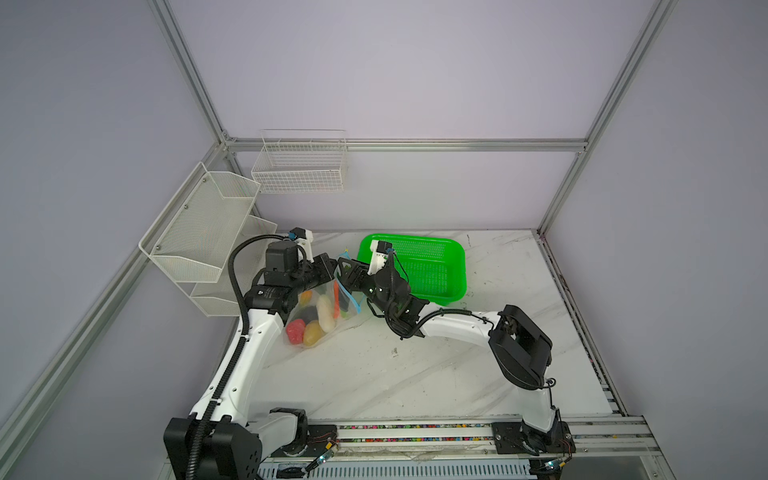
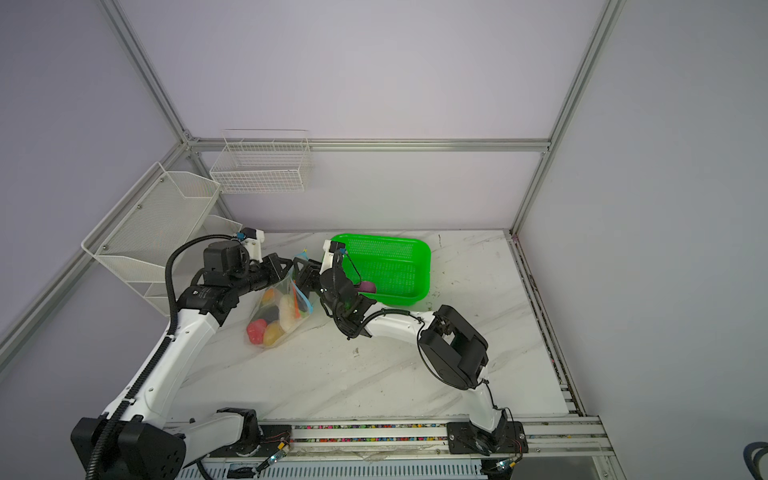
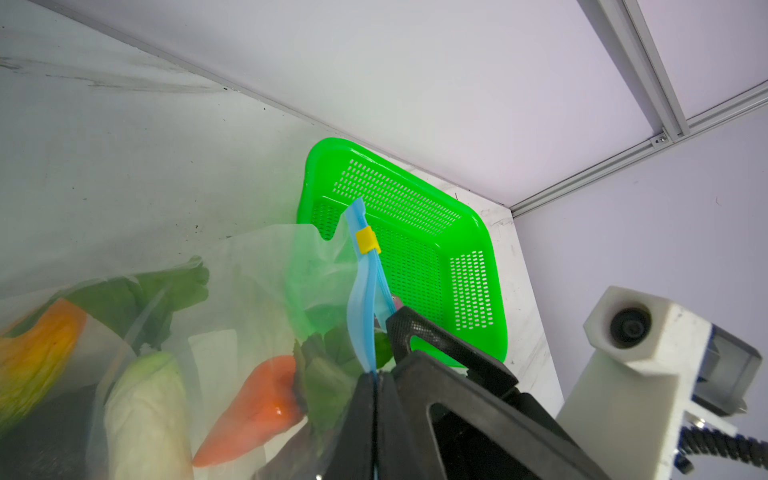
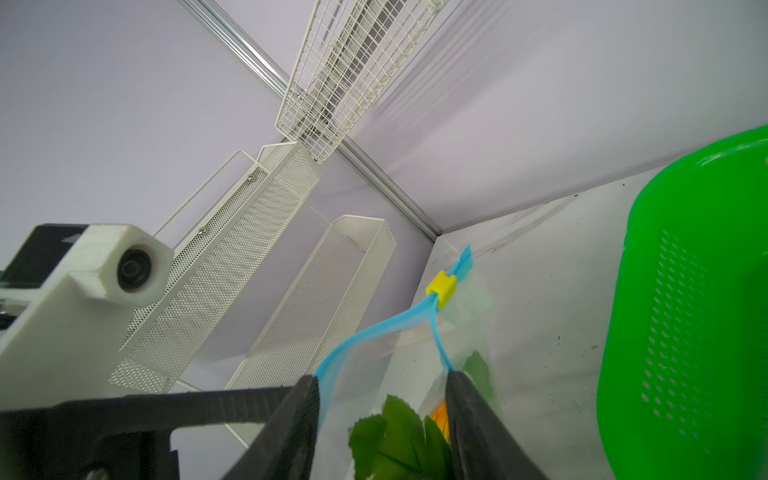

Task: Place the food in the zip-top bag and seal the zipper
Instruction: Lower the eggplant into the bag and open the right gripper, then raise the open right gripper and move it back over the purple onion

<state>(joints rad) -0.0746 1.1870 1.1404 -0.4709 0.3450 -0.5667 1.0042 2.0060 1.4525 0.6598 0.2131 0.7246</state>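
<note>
Bag point(image 3: 257, 266) clear, crinkly; zipper point(image 3: 360, 307) thin blue strip; basket point(image 3: 415, 257) perforated green plastic

This is a robotics lab test cell, not a home or a kitchen. A frame of silver aluminium extrusion bars point(image 1: 407, 144) holds plain pale lilac wall panels point(image 1: 374, 75) around a scuffed white marble-pattern tabletop point(image 1: 415, 374). Two white-and-black robot arms point(image 1: 249, 353) are mounted on a slotted metal rail point(image 1: 415, 434) along the front edge. They have exposed cables and a white printed camera mount point(image 3: 631, 332) at the wrist. White mesh metal shelves point(image 1: 199, 232) and a white wire basket point(image 1: 299, 170) hang on the walls. The food is coloured plastic toy vegetables point(image 1: 309, 322) in a clear plastic zip-top bag point(image 3: 257, 249).
</note>
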